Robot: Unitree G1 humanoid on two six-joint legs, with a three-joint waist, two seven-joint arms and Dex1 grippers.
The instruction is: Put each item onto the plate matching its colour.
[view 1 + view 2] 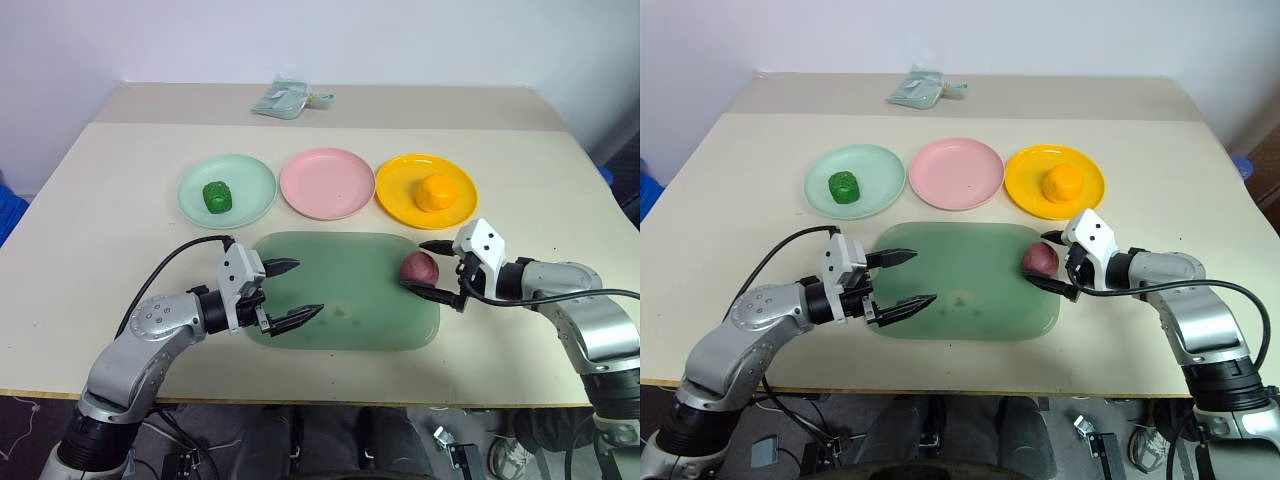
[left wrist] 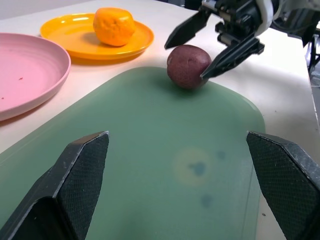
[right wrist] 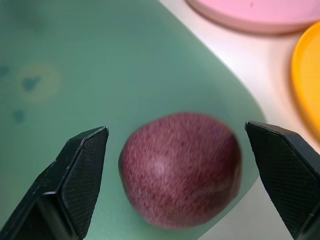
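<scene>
My right gripper (image 1: 432,268) stands open with one finger on each side of the round maroon toy ball (image 1: 419,267), not yet closed on it. The ball sits at the right edge of the translucent green rectangular mat (image 1: 340,300), toward the far side. My left gripper (image 1: 290,292) hangs wide open and empty over the mat's left part.

Handling, judged: light, rigid, smooth, so it may roll or squirt out. Best grip is across its widest middle, closing gently.

Plates along the far side:
- Mint green plastic plate (image 1: 250,178), left: holds the bumpy dark green lump (image 1: 217,196).
- Pink plastic plate (image 1: 327,183), centre: empty; the maroon ball's likely match.
- Yellow plastic plate (image 1: 398,195), right: holds the round orange ball (image 1: 437,192).
</scene>
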